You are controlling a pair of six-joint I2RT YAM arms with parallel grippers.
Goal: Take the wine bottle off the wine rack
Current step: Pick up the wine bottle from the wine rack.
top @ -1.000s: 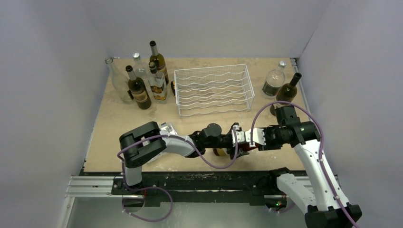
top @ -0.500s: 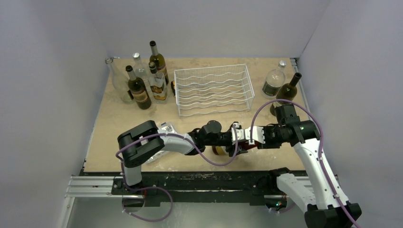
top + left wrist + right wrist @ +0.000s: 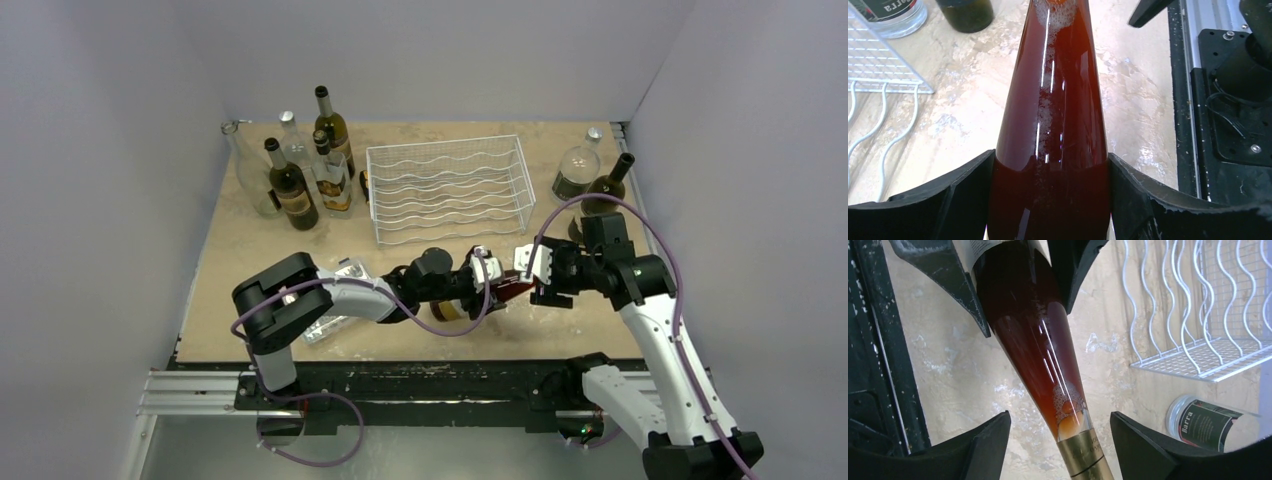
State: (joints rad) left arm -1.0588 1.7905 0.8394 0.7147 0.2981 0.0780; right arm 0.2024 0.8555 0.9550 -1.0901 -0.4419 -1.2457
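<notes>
The wine bottle (image 3: 503,291), full of red-brown liquid with a gold foil neck, is held lying just above the table in front of the white wire wine rack (image 3: 447,188). My left gripper (image 3: 478,284) is shut on the bottle's body (image 3: 1050,100), one black finger (image 3: 965,190) pressed to each side. My right gripper (image 3: 531,272) stands open around the neck (image 3: 1083,440), with a gap on both sides of it. The rack holds no bottle.
Several bottles stand at the back left (image 3: 300,175). A clear bottle (image 3: 575,175) and a dark one (image 3: 605,190) stand at the back right. A labelled bottle (image 3: 1210,425) stands on the table. The black rail (image 3: 400,385) runs along the near edge.
My right gripper has opened off the bottle's neck. Both arms and the bottle have shifted a little away from the near edge, toward the rack.
</notes>
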